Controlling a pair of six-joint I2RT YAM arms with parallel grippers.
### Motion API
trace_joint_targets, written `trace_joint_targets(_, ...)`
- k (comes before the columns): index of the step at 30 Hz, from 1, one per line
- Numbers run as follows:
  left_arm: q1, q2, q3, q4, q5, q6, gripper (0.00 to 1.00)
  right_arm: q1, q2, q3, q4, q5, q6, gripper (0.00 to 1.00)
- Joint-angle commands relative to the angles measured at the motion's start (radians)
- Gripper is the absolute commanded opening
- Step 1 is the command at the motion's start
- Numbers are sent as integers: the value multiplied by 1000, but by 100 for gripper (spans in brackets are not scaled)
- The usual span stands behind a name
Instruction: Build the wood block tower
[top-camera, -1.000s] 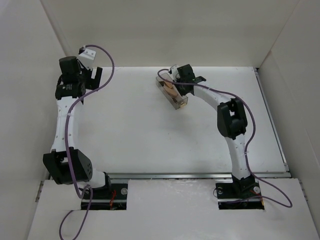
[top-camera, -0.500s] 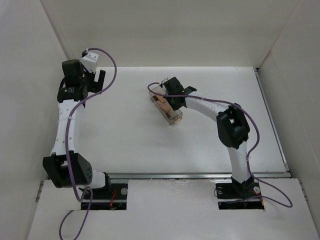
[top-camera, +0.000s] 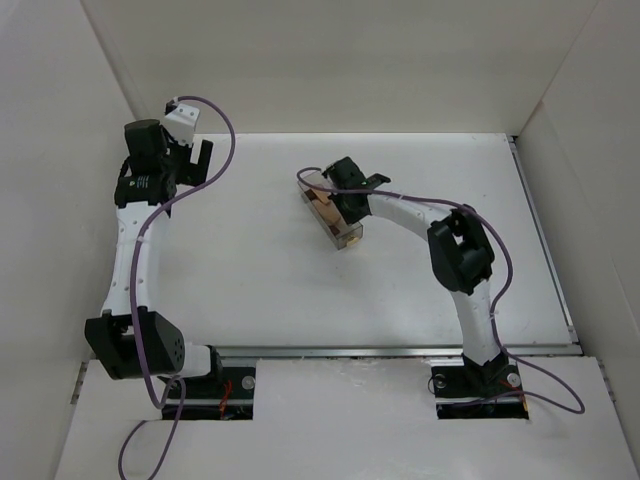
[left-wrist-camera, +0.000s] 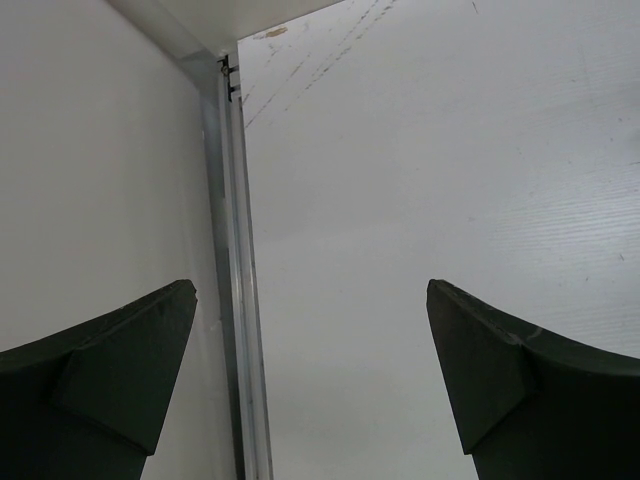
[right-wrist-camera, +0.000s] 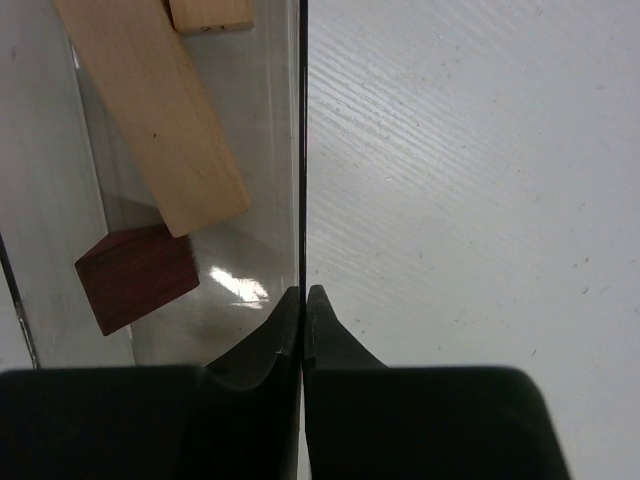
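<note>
Wood block tower (top-camera: 334, 211) unbuilt. Light tan flat wooden bar (right-wrist-camera: 150, 110), short tan post (right-wrist-camera: 210, 12) and dark reddish-brown cube (right-wrist-camera: 135, 277) are seen loose inside clear plastic rectangular box (right-wrist-camera: 270, 180), just ahead of right gripper (right-wrist-camera: 303, 295), which is clamped on box wall. Pcs judged light, rigid, smooth; bar best taken mid-length, across narrow sides. Left gripper (left-wrist-camera: 310, 290) spread wide, empty.

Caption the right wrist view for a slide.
Right end effector pinches clear box wall; tan bar and dark cube lie inside.

Box (top-camera: 340, 226) sits centre frame on the worktop (top-camera: 250, 260), long axis running upper left to lower right. Right hand (top-camera: 338, 189) is at its right long side, one box wall between the fingers. Inside the box, wrist view: flat bar (right-wrist-camera: 150, 110) upper left, cube (right-wrist-camera: 135, 277) just below its end, post (right-wrist-camera: 210, 12) at the top edge. Left hand (top-camera: 200, 160) is upper left, by the side wall (top-camera: 60, 150).
</note>
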Motion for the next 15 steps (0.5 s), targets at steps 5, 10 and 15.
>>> trace_joint_targets(5,-3,-52,-7,16,3,-4,100,-3,-46,9,-10,214,54,0)
trace_joint_targets(10,-3,-52,-7,16,-17,-4,100,6,-49,19,-35,805,86,0)
trace_joint_targets(15,-12,-52,-7,16,-26,6,100,24,-2,-30,4,1057,14,0)
